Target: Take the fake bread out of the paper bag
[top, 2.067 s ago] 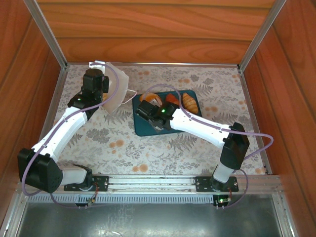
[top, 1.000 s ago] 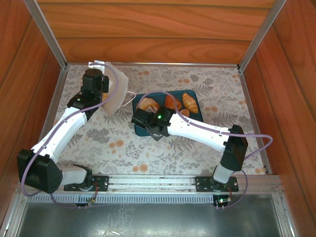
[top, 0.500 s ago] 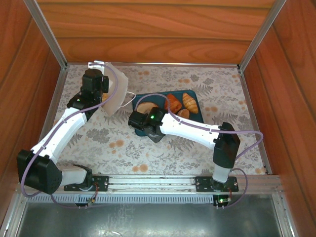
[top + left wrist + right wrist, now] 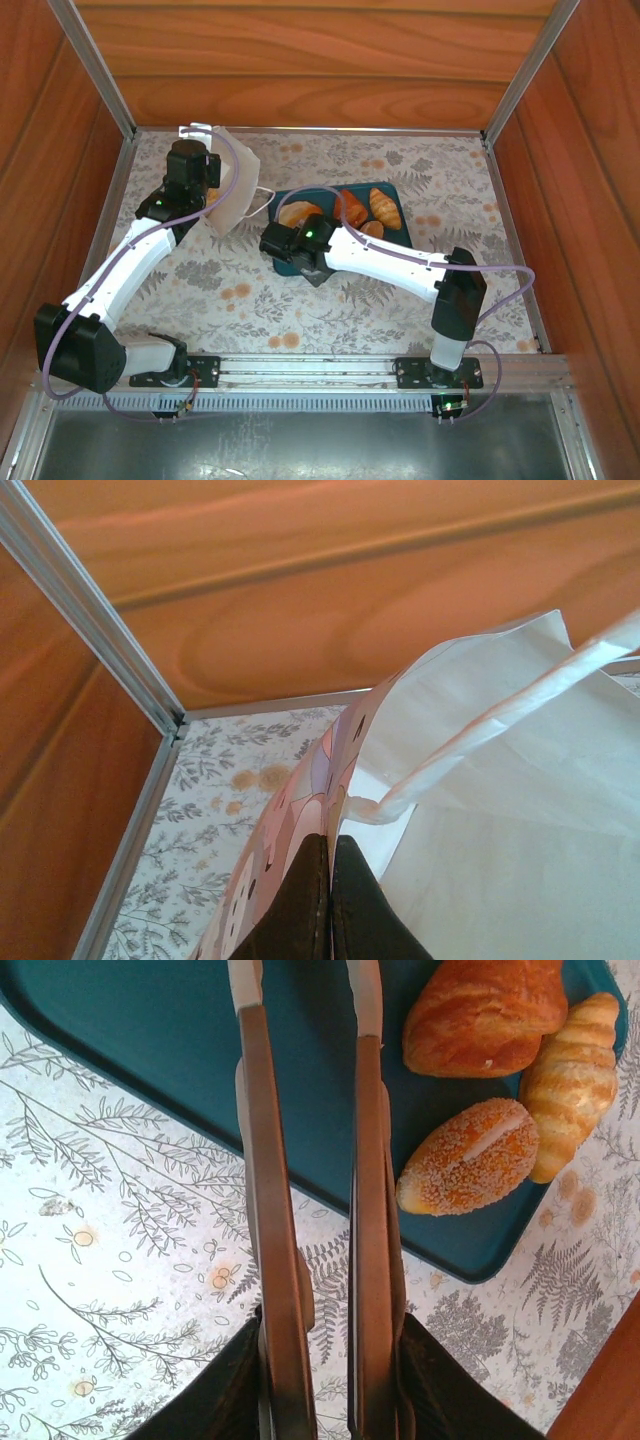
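On the paper bag (image 4: pixel 237 190), an outer face printed in pinkish patches with small dark triangles, cropped too close in the left wrist view to read as writing. Standing tilted at the far left of the table (image 4: pixel 250 290), rim pinched in the left pincer (image 4: pixel 330 880), fingers pressed together on the paper. One white loop handle (image 4: pixel 500 723) arching across the open mouth. Counted on the dark teal tray (image 4: pixel 150 1040), just right of the bag: four pieces of fake bread (image 4: pixel 372 230), namely a brown pastry (image 4: pixel 485 1015), a pale ridged croissant (image 4: pixel 573 1055), a seeded oval roll (image 4: pixel 470 1155) and a flatter pale piece (image 4: pixel 297 213). Right pincer (image 4: pixel 305 990) hanging over the tray's edge, fingers apart, bare tray between them.
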Controlling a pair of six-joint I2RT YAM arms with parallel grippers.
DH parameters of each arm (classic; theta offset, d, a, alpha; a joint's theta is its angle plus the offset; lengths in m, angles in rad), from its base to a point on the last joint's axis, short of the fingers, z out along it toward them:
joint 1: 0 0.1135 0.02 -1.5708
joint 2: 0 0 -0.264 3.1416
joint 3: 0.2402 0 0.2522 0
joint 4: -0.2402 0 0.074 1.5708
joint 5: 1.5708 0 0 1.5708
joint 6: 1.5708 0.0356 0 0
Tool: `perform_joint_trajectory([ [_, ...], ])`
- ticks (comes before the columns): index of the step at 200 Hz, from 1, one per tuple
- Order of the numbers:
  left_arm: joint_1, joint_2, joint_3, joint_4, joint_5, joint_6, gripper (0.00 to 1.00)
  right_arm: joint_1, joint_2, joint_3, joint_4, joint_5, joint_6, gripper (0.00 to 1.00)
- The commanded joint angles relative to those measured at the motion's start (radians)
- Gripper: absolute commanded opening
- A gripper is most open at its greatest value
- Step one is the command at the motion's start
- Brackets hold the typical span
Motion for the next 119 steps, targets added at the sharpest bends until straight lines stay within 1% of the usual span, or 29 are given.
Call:
perform_joint_trajectory([
  [1, 0.006, -0.028, -0.010, 0.028, 0.013, -0.022, 0.00, -0.008, -0.050, 0.038, -0.011, 0.053, 0.040, 0.31],
  [25, 0.006, -0.034, -0.012, 0.029, 0.024, -0.023, 0.00, -0.013, -0.054, 0.051, -0.029, 0.059, 0.050, 0.31],
  [76, 0.006, -0.039, -0.016, 0.025, 0.034, -0.024, 0.00, -0.013, -0.048, 0.020, -0.024, 0.039, 0.052, 0.31],
  [99, 0.006, -0.042, -0.015, 0.024, 0.066, -0.020, 0.00, -0.025, -0.060, 0.027, -0.045, 0.050, 0.082, 0.30],
  [119, 0.007, -0.051, -0.016, 0.023, 0.102, -0.018, 0.00, -0.050, -0.110, 0.024, -0.043, 0.036, 0.105, 0.30],
])
